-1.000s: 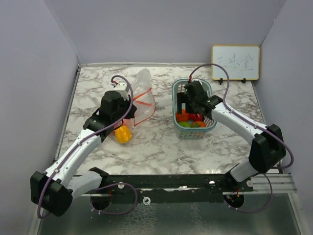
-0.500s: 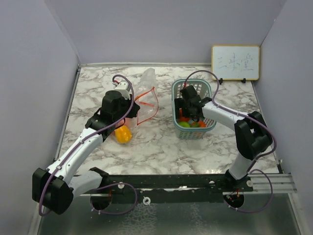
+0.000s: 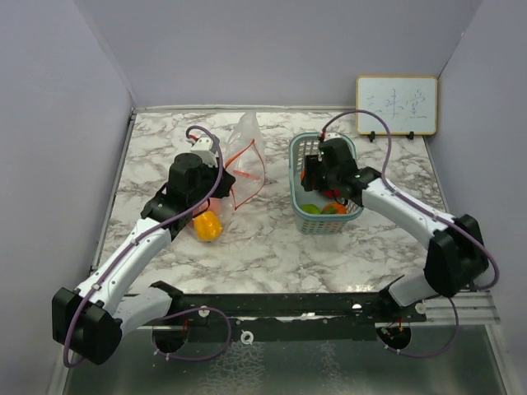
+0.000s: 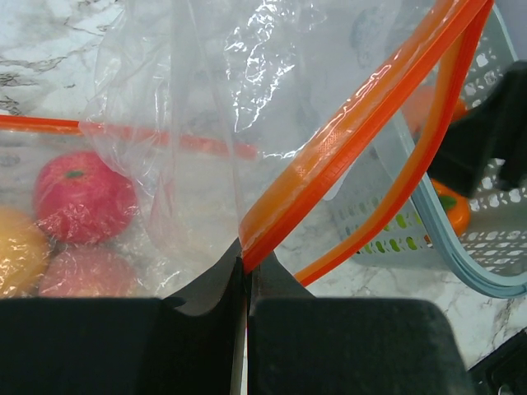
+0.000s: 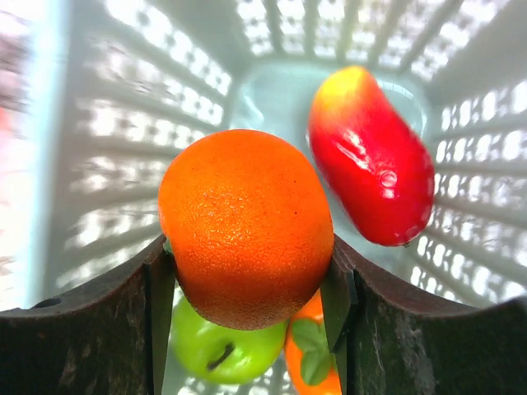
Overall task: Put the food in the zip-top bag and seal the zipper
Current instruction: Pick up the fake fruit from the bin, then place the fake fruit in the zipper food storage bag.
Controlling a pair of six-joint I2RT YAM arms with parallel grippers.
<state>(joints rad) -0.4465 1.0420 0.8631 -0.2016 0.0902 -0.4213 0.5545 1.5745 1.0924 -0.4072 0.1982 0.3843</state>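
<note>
Food [image 4: 82, 197] counts three pieces in the zip-top bag [image 4: 272, 82], four at the basket [image 5: 107, 107].

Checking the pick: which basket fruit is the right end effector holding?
The orange, clamped in the right end effector; the red fruit and green apple lie loose below.

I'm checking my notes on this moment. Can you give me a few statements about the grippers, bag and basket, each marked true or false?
1. The right gripper is clamped on an orange fruit. True.
2. The left gripper is open. False: it is shut on the zipper.
3. A green apple lies in the basket. True.
4. The zip-top bag is empty. False: a red round fruit lies inside it.
</note>
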